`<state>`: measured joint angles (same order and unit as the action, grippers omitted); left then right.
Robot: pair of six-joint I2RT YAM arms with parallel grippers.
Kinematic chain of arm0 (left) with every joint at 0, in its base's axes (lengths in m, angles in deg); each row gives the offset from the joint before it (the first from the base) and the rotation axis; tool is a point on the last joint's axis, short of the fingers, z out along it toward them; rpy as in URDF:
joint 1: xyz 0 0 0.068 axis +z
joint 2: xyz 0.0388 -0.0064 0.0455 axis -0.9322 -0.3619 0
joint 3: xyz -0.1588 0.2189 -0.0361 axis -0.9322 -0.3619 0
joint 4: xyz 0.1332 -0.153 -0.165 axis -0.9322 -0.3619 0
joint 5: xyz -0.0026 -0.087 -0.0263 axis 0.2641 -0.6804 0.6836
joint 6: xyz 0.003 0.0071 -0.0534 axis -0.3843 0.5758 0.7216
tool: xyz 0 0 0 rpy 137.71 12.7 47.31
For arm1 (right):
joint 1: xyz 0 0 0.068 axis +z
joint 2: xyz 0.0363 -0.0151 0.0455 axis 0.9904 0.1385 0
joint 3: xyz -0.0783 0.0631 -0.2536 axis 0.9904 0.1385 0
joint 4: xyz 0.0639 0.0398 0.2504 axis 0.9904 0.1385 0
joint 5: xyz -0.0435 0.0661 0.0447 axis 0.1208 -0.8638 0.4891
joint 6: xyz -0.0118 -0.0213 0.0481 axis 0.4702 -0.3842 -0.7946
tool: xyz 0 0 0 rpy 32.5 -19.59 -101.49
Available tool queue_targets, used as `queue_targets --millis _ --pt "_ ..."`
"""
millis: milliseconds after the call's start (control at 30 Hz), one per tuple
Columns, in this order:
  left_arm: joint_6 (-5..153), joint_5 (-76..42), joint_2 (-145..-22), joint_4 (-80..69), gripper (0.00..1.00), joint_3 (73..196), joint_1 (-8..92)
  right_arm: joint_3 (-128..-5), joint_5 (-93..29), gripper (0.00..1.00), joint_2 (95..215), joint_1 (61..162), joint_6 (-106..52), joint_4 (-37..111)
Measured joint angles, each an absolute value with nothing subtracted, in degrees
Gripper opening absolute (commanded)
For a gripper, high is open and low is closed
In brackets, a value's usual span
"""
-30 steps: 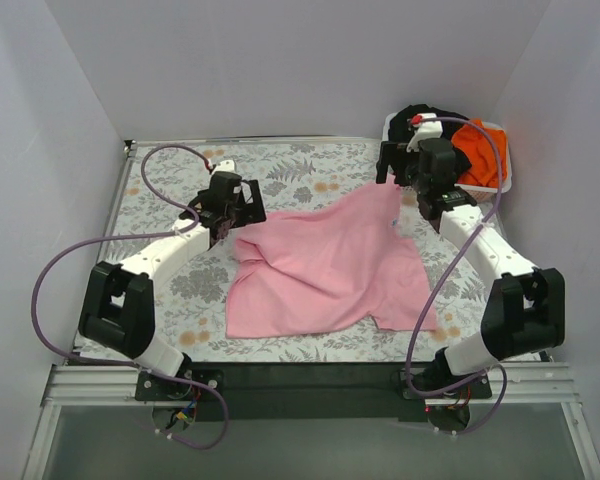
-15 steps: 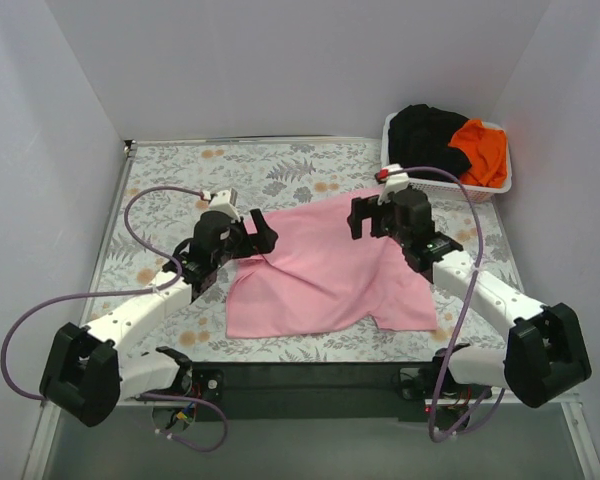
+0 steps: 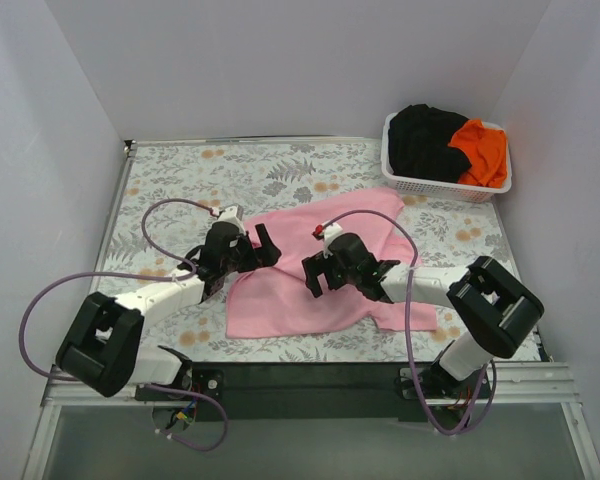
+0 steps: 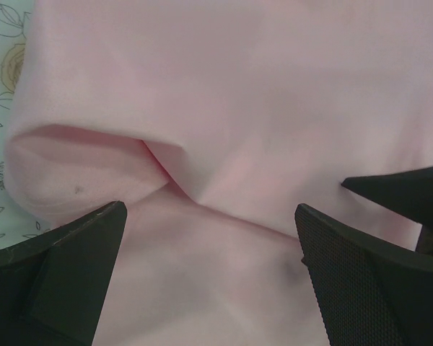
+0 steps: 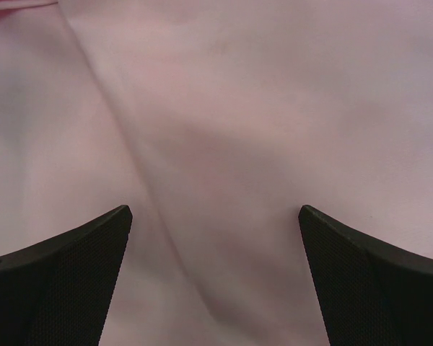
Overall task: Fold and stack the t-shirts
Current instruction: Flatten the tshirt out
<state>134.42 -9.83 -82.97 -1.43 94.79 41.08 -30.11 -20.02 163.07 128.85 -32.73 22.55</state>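
Pink shirt point(image 3: 280, 305) is spread, rumpled, on the flower-printed table point(image 3: 170, 190), toward the near middle. One corner is drawn out toward the basket point(image 3: 450, 187).

Left gripper point(image 3: 261, 247): jaws are spread wide and lowered over the shirt's left edge. Nothing is pinched. From the left wrist, the left gripper point(image 4: 213, 288) is seen with both fingertips point(image 4: 65, 274) well apart and pink cloth filling the gap. Whether the tips touch the cloth cannot be told.

Right gripper point(image 3: 314, 280): jaws are likewise spread and set low over the shirt's middle, the arm reaching in from the right. From the right wrist, the right gripper point(image 5: 215, 281) is seen with its fingertips point(image 5: 65, 267) far apart over the cloth and nothing gripped. Contact cannot be told here either.

Seen from the top only:
- The basket stands at the far right corner, well apart from both grippers.
- A black shirt point(image 3: 425, 135) and an orange shirt point(image 3: 480, 150) are heaped in it, black to the left.
- Most of the pink shirt's outline is shown.

Seen from the left wrist only:
- A fold is turned over at the shirt's edge, with a shadowed hollow beneath and a small dark speck.
- A sliver of table print shows at the frame's left.

Seen from the right wrist only:
- Nothing but pink cloth is shown, with a soft crease running down across it.
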Motion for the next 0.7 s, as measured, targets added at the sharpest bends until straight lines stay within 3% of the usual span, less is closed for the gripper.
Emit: queue_targets --millis 700 --pt "130.9 -6.1 -102.01 4.3 0.98 106.26 49.47 -26.02 -12.44 0.87 167.03 142.07 -35.63 9.43"
